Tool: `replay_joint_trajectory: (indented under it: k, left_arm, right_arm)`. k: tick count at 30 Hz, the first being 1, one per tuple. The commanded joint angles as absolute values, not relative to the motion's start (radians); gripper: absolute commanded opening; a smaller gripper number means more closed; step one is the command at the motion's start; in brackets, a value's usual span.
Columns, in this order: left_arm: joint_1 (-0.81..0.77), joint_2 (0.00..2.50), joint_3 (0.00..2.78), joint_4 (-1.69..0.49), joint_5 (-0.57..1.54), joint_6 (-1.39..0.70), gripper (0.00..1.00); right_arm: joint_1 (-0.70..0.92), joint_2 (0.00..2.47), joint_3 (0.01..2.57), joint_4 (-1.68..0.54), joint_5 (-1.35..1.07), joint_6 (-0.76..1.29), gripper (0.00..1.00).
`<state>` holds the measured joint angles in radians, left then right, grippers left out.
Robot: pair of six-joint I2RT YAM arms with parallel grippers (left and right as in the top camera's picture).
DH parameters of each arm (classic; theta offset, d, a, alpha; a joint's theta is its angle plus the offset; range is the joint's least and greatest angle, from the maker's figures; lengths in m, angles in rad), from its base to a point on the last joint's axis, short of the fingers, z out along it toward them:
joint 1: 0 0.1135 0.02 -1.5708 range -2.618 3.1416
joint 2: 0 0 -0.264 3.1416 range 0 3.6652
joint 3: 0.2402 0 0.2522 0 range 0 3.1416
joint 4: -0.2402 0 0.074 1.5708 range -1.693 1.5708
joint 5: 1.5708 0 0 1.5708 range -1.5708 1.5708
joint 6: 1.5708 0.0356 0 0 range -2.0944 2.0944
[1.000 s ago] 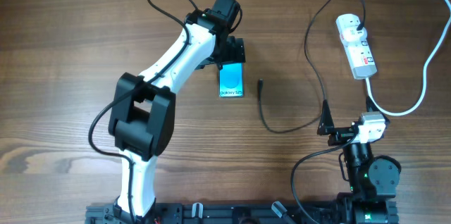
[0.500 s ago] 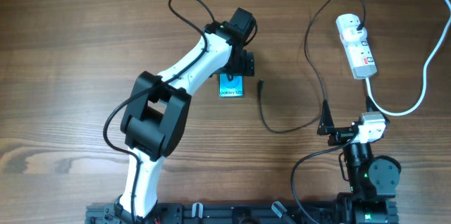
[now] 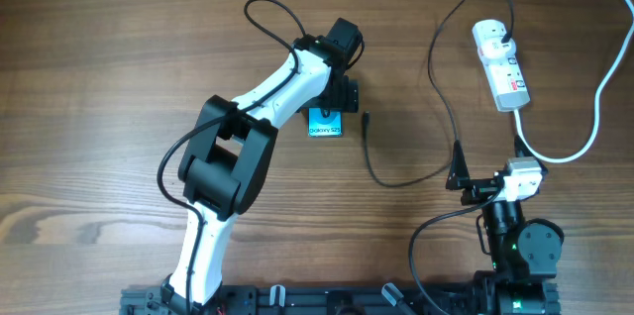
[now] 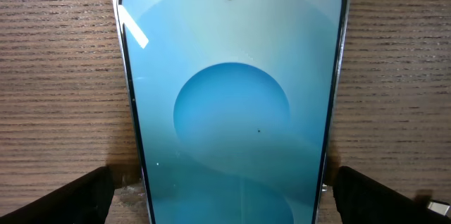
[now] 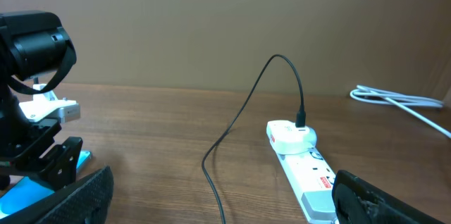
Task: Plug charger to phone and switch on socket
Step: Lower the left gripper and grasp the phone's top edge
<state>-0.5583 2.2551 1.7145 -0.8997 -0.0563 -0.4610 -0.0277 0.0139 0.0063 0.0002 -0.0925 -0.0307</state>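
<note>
Cyan-teal phone [image 4: 229,111] with paler swirls; white, red-switched socket [image 3: 500,65]; black charger [image 3: 430,57]; wood-grain table [image 3: 99,57].

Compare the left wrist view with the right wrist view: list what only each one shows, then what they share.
Only the left wrist view: the phone screen close up, with its camera hole and a 100 readout, and the left gripper with its fingers straddling it. Only the right wrist view: the socket with the charger plugged in at its end, the thick white cord, and the right gripper open. Both: the phone and the wooden table.
</note>
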Motion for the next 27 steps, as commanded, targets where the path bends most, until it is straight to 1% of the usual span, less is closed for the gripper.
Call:
replay_joint_trajectory:
  k: [1,7,9,13,17,19,21,23,27]
  left_arm:
    - [-0.560,2.291,1.705,-0.901,-0.043,-0.456,0.98]
    - [-0.559,2.291,1.705,-0.900,-0.043,-0.456,0.91]
    - [-0.558,2.291,1.705,-0.900,-0.043,-0.456,0.88]
    - [-0.558,2.291,1.705,-0.900,-0.043,-0.456,0.88]
    - [-0.558,2.291,1.705,-0.901,-0.043,-0.457,0.84]
    - [-0.558,2.291,1.705,-0.901,-0.043,-0.465,0.80]
    - [-0.558,2.291,1.706,-0.900,-0.046,-0.481,0.79]
    - [-0.558,2.291,1.706,-0.901,-0.046,-0.480,0.74]
    - [-0.558,2.287,1.708,-0.901,-0.046,-0.480,0.74]
  right_arm:
    - [-0.023,0.009,0.005,0.002,-0.082,-0.024,1.00]
    - [-0.023,0.009,0.005,0.002,-0.082,-0.024,1.00]
    - [-0.023,0.009,0.005,0.002,-0.082,-0.024,1.00]
    - [-0.023,0.009,0.005,0.002,-0.082,-0.023,1.00]
    - [-0.023,0.009,0.005,0.002,-0.082,-0.024,1.00]
    - [-0.023,0.009,0.005,0.002,-0.082,-0.024,1.00]
    - [-0.023,0.009,0.005,0.002,-0.082,-0.023,1.00]
    - [-0.023,0.009,0.005,0.002,-0.082,-0.024,1.00]
    - [-0.023,0.009,0.005,0.002,-0.082,-0.024,1.00]
